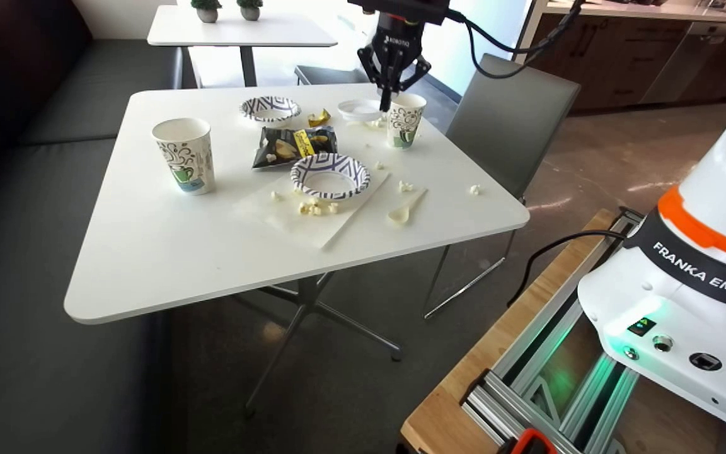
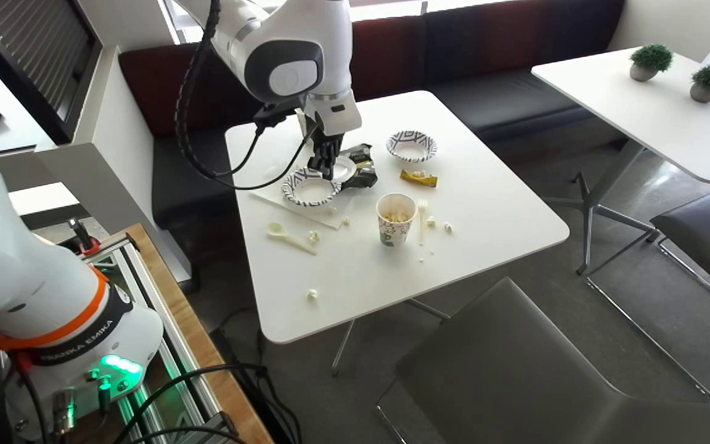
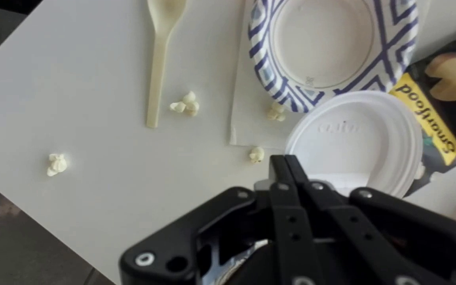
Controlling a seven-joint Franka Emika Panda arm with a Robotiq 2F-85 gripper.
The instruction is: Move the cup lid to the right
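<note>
The cup lid is a small, shallow white plastic disc, and it shows in both exterior views [image 1: 358, 111] [image 2: 345, 169] and large in the wrist view [image 3: 342, 142]. My gripper [image 1: 386, 104] has its fingers together at the lid's edge, also visible in an exterior view [image 2: 324, 173] and the wrist view [image 3: 284, 156]. The fingers pinch the rim, and the lid sticks out to one side of the fingertips. It hangs above the table and, in the wrist view, covers part of a patterned bowl's rim and a chip bag's corner. The exact grip point is hidden by the fingers.
On the white table [image 2: 355, 296] are two patterned bowls [image 1: 330, 178] [image 2: 412, 147], a black snack bag [image 1: 293, 146] and a yellow wrapper [image 2: 418, 179]. A paper cup with popcorn [image 2: 395, 222], another tall cup [image 1: 185, 154], a spoon [image 3: 158, 67], a fork [image 2: 422, 223] and loose popcorn stand around.
</note>
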